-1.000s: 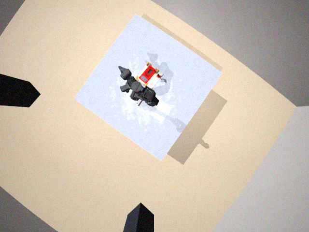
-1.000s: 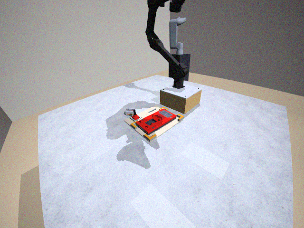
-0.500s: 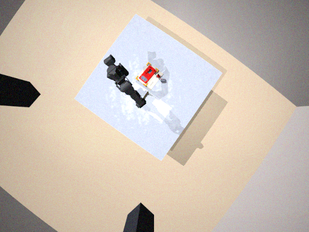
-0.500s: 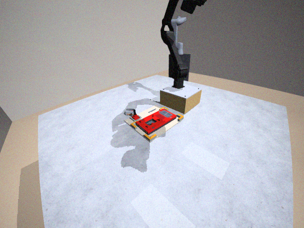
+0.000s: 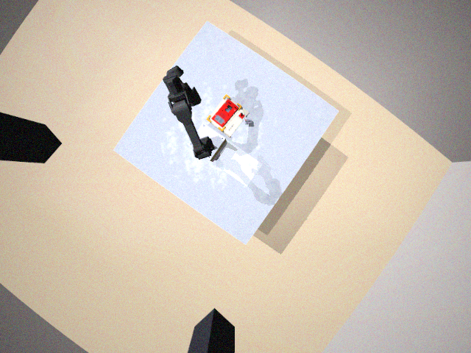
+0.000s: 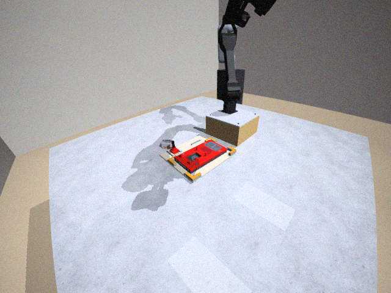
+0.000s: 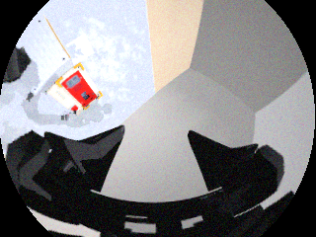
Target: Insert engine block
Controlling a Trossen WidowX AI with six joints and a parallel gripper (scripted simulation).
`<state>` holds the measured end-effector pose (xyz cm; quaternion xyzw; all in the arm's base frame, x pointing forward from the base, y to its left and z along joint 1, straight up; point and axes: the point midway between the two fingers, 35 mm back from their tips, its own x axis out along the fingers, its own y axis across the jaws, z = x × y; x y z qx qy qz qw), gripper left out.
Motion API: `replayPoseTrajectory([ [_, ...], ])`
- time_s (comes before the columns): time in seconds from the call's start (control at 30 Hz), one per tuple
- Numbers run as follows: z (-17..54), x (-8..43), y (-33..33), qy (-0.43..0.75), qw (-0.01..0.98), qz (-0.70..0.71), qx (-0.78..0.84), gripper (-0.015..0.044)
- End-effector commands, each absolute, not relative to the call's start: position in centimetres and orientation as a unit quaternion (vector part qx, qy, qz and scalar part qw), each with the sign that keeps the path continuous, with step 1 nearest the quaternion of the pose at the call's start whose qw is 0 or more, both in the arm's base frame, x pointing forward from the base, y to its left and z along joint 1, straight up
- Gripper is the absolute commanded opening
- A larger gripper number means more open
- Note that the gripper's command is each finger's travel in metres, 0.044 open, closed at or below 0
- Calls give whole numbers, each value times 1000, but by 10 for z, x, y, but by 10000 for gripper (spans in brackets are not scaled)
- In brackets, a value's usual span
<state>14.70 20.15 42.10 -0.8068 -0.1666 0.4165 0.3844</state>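
The red car body point(image 5: 225, 112) point(image 6: 206, 152) point(image 7: 79, 88) lies flat on a cream board point(image 5: 230, 132) point(image 6: 211, 171) point(image 7: 57, 95), between orange corner pieces. Its opening point(image 5: 228, 109) point(image 6: 193, 156) shows dark and grey surfaces; whether a block sits in it is too small to tell. A small grey block point(image 5: 249, 122) point(image 6: 166, 144) point(image 7: 64, 118), which looks like the engine block, lies beside the board's edge. Its slot side cannot be made out. My gripper point(image 7: 157, 130) is open and empty, high above the table and well away from the car body, facing the walls.
A small red part point(image 5: 241, 115) point(image 6: 173, 151) with a black post stands on the board near the grey block. The arm's base stands on a box with wooden sides point(image 6: 248, 129), behind the board in the exterior view. Arm shadows cross the pale mat point(image 5: 296, 109) point(image 6: 300, 163).
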Motion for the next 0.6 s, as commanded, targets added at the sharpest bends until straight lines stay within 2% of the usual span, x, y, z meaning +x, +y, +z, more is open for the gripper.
replayPoseTrajectory([
  [0.0, 406, 163, 207, -139, 371, 422, -815, 440],
  [0.3, 342, 243, 201, -30, 302, 446, -842, 440],
  [0.57, 265, 316, 154, 83, 278, 492, -821, 440],
])
